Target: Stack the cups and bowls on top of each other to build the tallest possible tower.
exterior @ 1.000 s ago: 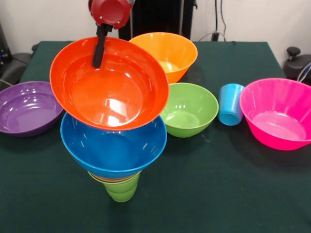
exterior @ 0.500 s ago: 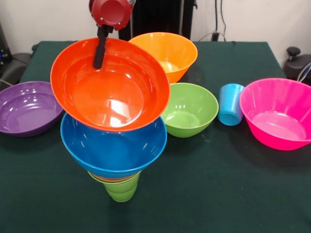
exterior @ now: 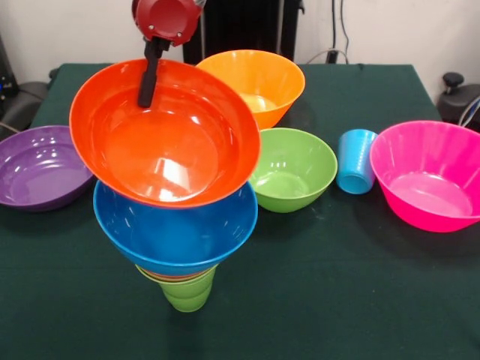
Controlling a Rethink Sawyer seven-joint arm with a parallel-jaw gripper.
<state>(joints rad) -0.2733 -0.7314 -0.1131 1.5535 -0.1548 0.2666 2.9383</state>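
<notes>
A lime green cup (exterior: 187,292) stands at the front with a thin orange rim (exterior: 176,276) on it and a big blue bowl (exterior: 176,229) on top. My gripper (exterior: 148,88) is shut on the far rim of a large red-orange bowl (exterior: 165,133). It holds that bowl tilted toward the camera, just above the blue bowl. A yellow-orange bowl (exterior: 255,82) sits behind. A green bowl (exterior: 292,169), a light blue cup (exterior: 355,160) and a pink bowl (exterior: 426,174) stand to the right. A purple bowl (exterior: 41,166) is at the left.
The dark green table cloth (exterior: 337,285) spreads in front of and to the right of the tower. Black gear (exterior: 459,97) sits off the table's far right corner. The robot's dark pedestal (exterior: 244,26) stands behind the table.
The gripper and the red-orange bowl have shifted slightly left and up. The bowl tilts toward the camera about as much as before. Everything else is unmoved.
</notes>
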